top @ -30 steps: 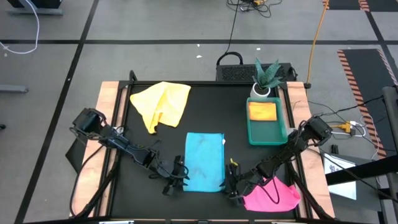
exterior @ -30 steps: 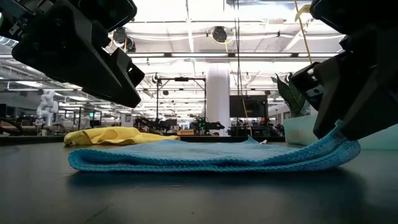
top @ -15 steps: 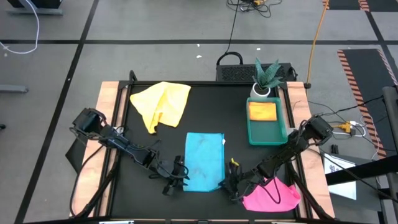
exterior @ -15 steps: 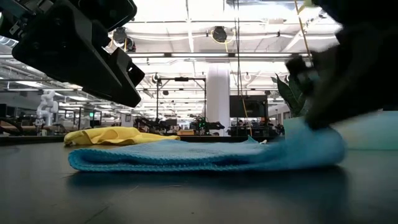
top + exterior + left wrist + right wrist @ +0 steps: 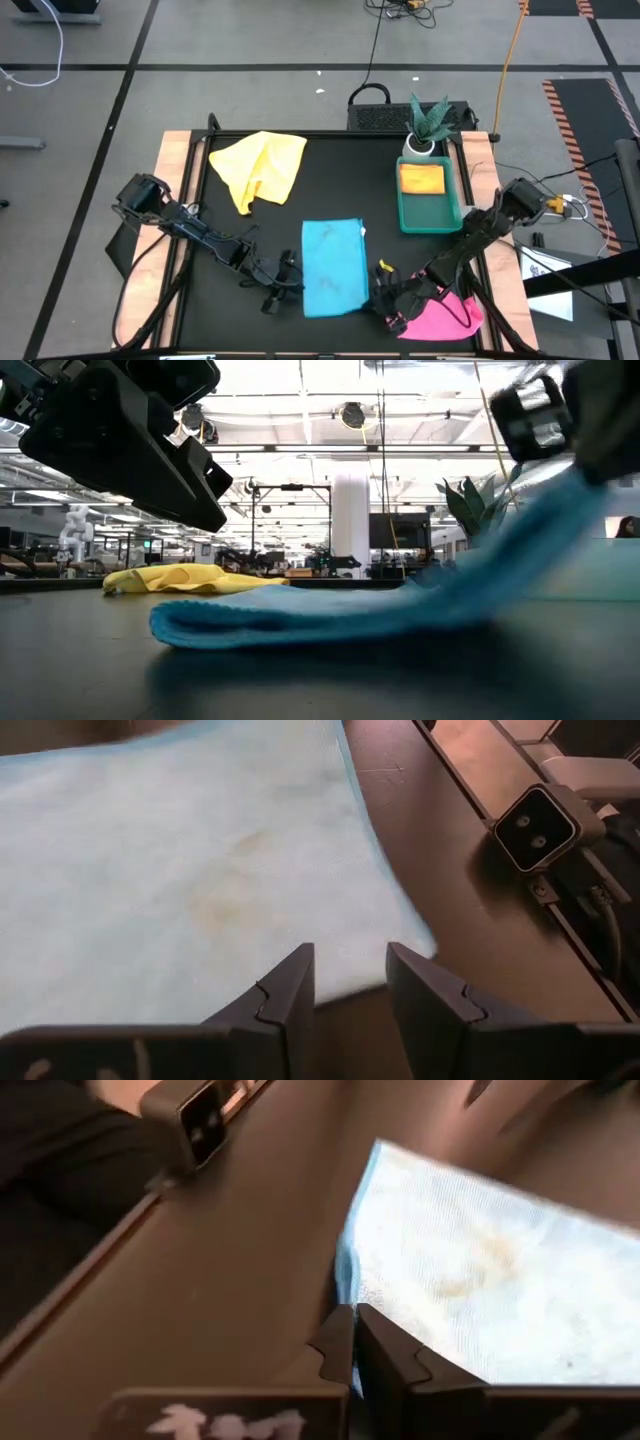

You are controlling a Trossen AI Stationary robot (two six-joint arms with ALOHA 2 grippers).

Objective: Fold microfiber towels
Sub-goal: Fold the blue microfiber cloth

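The light blue towel (image 5: 333, 268) lies at the table's near middle, its left part (image 5: 230, 628) on the table. My right gripper (image 5: 385, 300) is shut on its right edge. My left gripper (image 5: 285, 285) is open, low at the towel's near left edge, its fingertips (image 5: 350, 982) just short of the cloth. A yellow towel (image 5: 258, 168) lies crumpled at the far left. A pink towel (image 5: 440, 315) lies crumpled at the near right, under my right arm. Another yellow towel (image 5: 422, 178) lies folded in the green tray (image 5: 452, 222). My right gripper pinches the blue towel's right edge (image 5: 345, 1285), close to its near corner, between its two shut fingers (image 5: 372, 1348). The fingers come low from the table's right side. The held side slopes up off the table (image 5: 545, 525); the towel's left part stays down. One layer or several, I cannot tell.
A potted plant (image 5: 428, 125) stands behind the tray at the far right. A small camera (image 5: 532, 825) sits on the table's near edge. Bare dark table (image 5: 340, 175) lies between the yellow towel and the tray.
My right gripper has gone toward the table's right edge and up, shut on the blue towel's right edge. That side has risen off the table, and the whole towel has slid a little to the right.
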